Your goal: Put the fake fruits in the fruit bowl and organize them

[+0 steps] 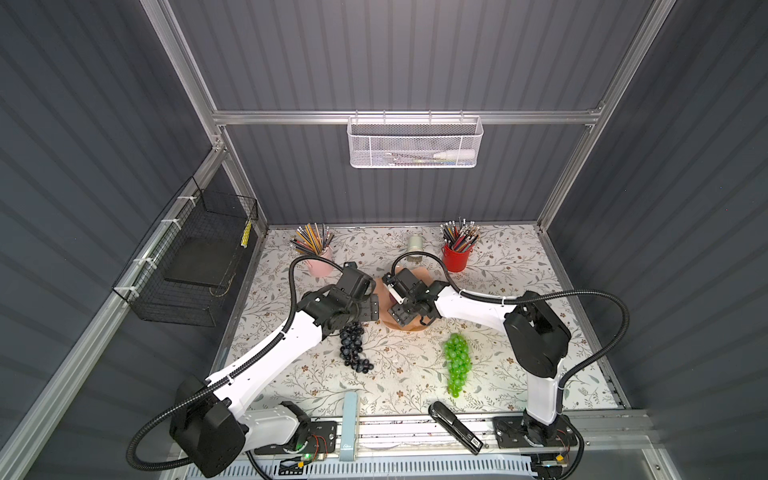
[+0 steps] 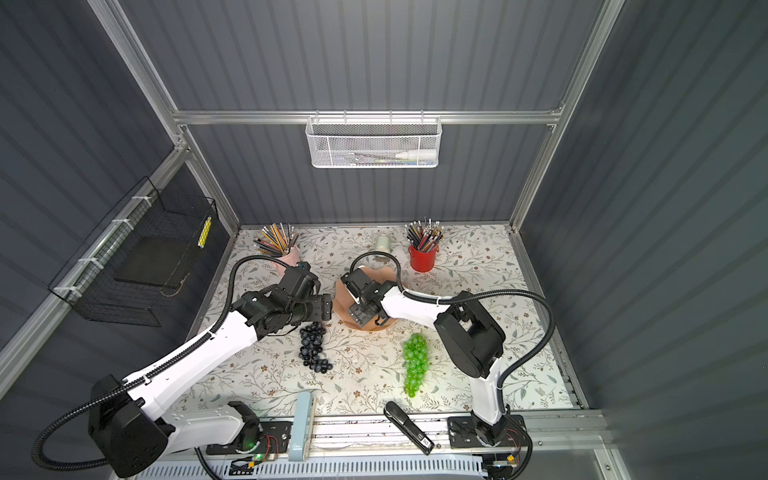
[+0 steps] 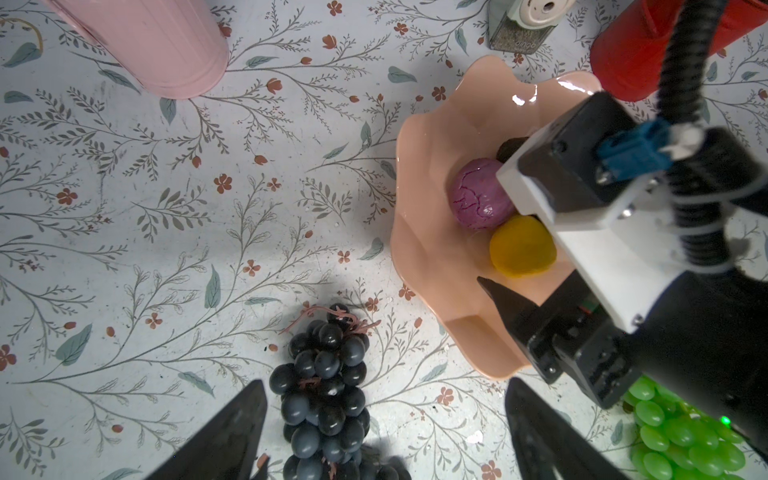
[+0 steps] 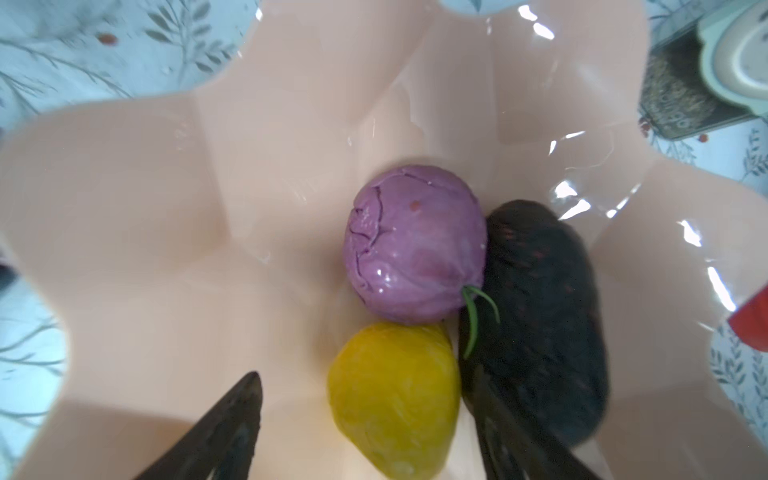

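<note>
Jaws of the right gripper (image 4: 363, 374): spread, one finger on each side of the lemon (image 4: 392, 399), pinching nothing. I cannot tell whether the finger (image 4: 511, 432) on the avocado side touches the fruit.
Jaws of the left gripper (image 3: 386, 381): spread wide and empty, well above the table (image 3: 124, 208), with the dark grape bunch (image 3: 324, 395) lying below the gripper.
Fruit bowl (image 3: 419, 232): upright on the table between the two arms, with the right gripper reaching down inside it.
In the bowl: the purple fruit (image 4: 415, 245), lemon and avocado (image 4: 540, 316) sit clustered at the bottom, touching one another.
On the table: the dark grape bunch lies just beside the bowl. The green grape bunch (image 1: 457, 365) lies near the bowl, on the right arm's side.
Step in hand: by my reading, leaving the lemon in the bowl and getting the right gripper out.
Doing it well: lift straight up with the fingers spread so neither one drags the lemon or nudges the avocado. Clear the wavy rim before swinging aside.
Left side: hold off closing on the dark bunch until the bowl is free. Then grip the bunch across its thick upper part, not at a loose end.
Risk: the glossy bowl looks light, and a finger catching its wall could tilt or slide it. The round fruits would probably roll.
</note>
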